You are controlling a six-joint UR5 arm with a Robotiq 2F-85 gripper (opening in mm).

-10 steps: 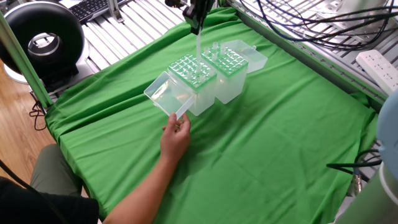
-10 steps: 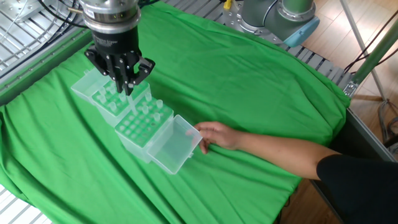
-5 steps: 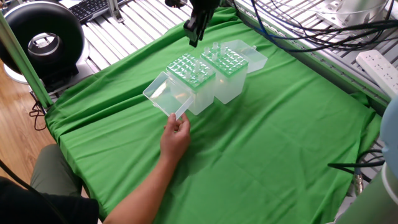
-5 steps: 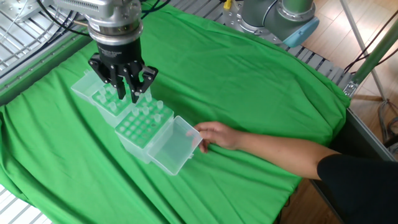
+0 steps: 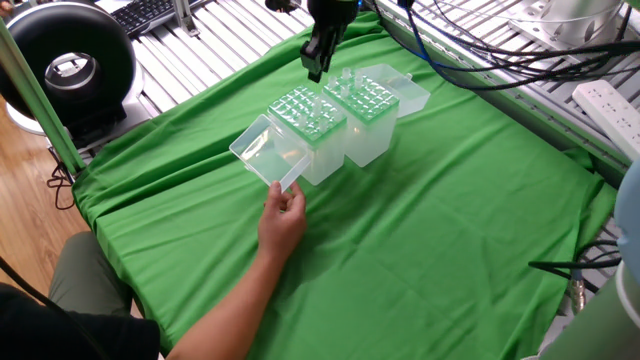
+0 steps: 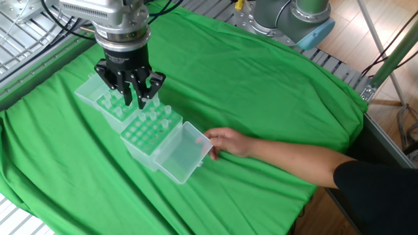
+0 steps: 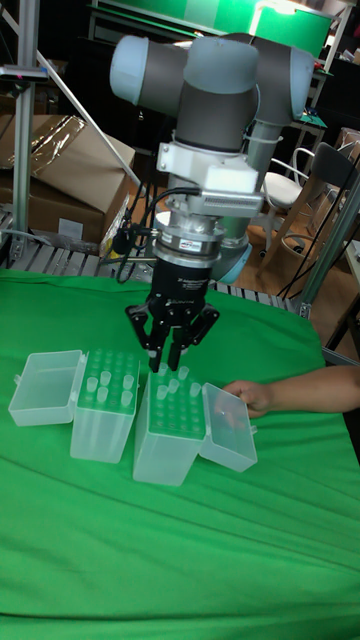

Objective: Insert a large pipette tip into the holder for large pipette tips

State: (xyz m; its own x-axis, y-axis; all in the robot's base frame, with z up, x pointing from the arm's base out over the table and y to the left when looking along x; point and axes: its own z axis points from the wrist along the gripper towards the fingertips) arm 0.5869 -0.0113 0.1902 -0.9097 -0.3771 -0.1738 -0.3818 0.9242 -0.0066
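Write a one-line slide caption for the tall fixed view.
Robot hand above two translucent plastic grid-topped boxes on green cloth.

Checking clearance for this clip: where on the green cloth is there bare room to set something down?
Bare cloth stretches from the two tip boxes to the table's near and right edges in one fixed view. Crowded: around the boxes, with the pincer above and a person's hand at the open lid.

table (image 5: pixel 470 230): mostly covered with a green cloth, a bit wrinkled
holder (image 7: pixel 170 432): sits on the cloth, grid top, clear lid hanging open off one side
second box (image 7: pixel 103 417): right up against the holder, lid flopped open on the far side
hand (image 6: pixel 225 141): a person's, resting on the cloth, touching the holder's lid
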